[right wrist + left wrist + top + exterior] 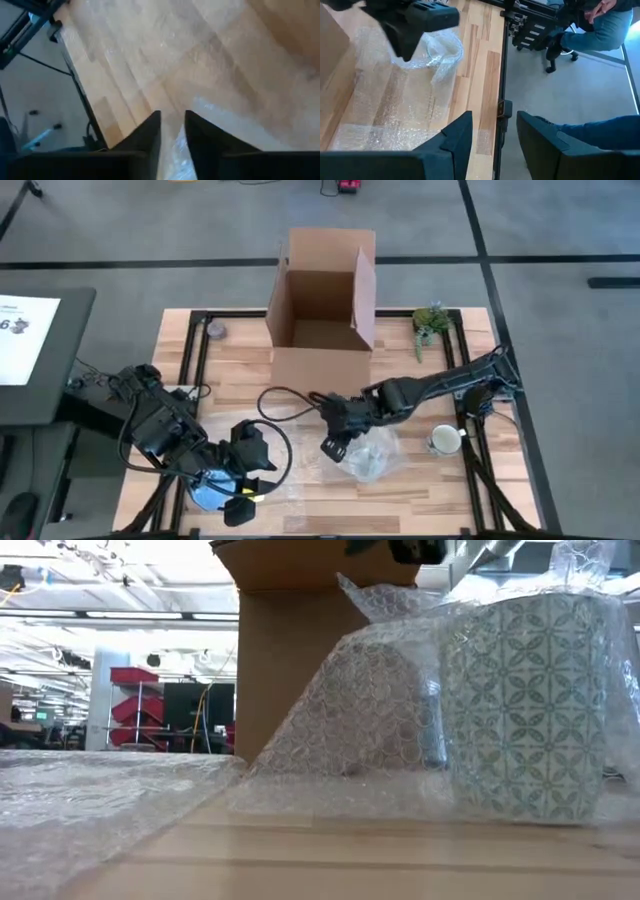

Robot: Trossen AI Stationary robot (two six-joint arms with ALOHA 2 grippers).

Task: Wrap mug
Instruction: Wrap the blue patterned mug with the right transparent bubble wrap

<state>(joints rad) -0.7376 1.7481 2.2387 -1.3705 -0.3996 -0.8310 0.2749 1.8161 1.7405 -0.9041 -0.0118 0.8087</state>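
Observation:
The mug [443, 440], patterned green and white in the low view [530, 705], stands upright on the table right of centre. A crumpled sheet of clear bubble wrap [372, 456] lies just left of it and rises like a tent [370, 690] toward my right gripper [335, 445], which is above it and not holding it. In the low view the wrap stands partly in front of the mug. My left gripper [492, 137] is open with nothing between its fingers, near the table's front edge [245, 505]. My right gripper has nothing between its two slightly parted fingers, above the sheet's left side. The fingers slant down from the table's right. The wrap's raised part stands up by itself, and the sheet's lower part [330, 790] rests on the table beside the mug.
An open cardboard box [320, 300] stands at the far middle, a small plant [430, 325] to its right, and a small grey thing [215, 330] at far left. More flat bubble wrap [395, 110] covers the near table. A black cable [285, 405] loops at centre. A person sits at the table's near side.

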